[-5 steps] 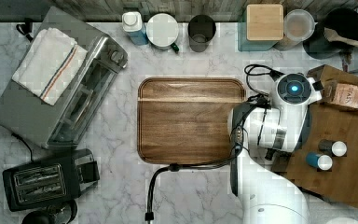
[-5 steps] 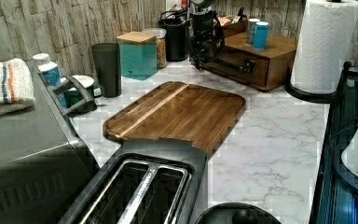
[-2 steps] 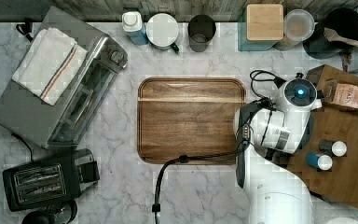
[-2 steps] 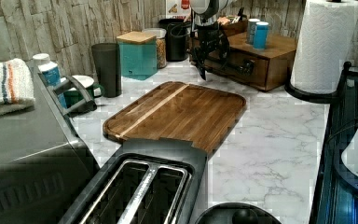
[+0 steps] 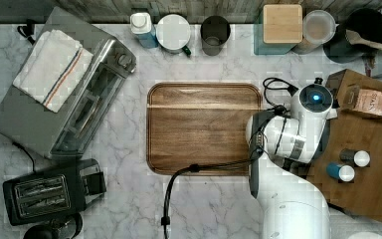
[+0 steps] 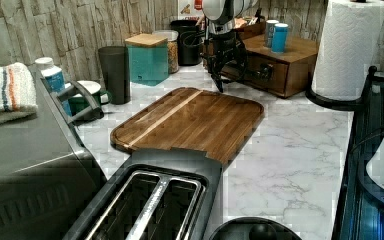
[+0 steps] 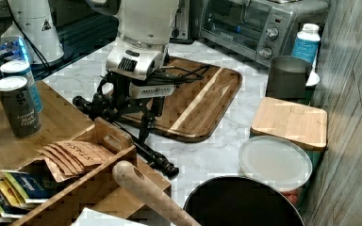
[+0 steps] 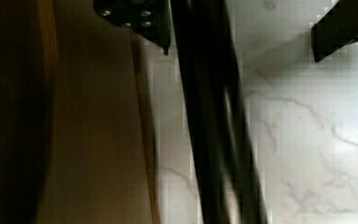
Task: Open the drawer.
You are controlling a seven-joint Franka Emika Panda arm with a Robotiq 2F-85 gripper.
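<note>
The drawer [image 6: 271, 79] is the front of a brown wooden cabinet [image 5: 373, 184] at the top view's right, and it looks flush with the cabinet in the left view. A long thin black bar handle [image 7: 156, 158] runs along the drawer front. My gripper [image 7: 128, 126] hangs over that handle, open, with one finger on each side of the bar. In the wrist view the handle [image 8: 205, 116] passes between the two fingertips [image 8: 158, 32], closer to one of them, and my gripper [image 8: 241, 51] is not closed on it. In the left view my gripper [image 6: 229, 76] points down in front of the cabinet.
A rounded wooden board [image 5: 204, 127] lies beside the arm, with a black cable [image 5: 179, 184] trailing across it. Two cans [image 7: 18, 101] and tea packets [image 7: 70, 157] sit on the cabinet. A teal canister [image 6: 147, 57], a black pot [image 7: 242, 205], a paper towel roll [image 6: 347, 47] and a toaster oven [image 5: 62, 89] stand around.
The arm has come down in front of the cabinet, so the open fingers now straddle the handle. The drawer has not moved.
</note>
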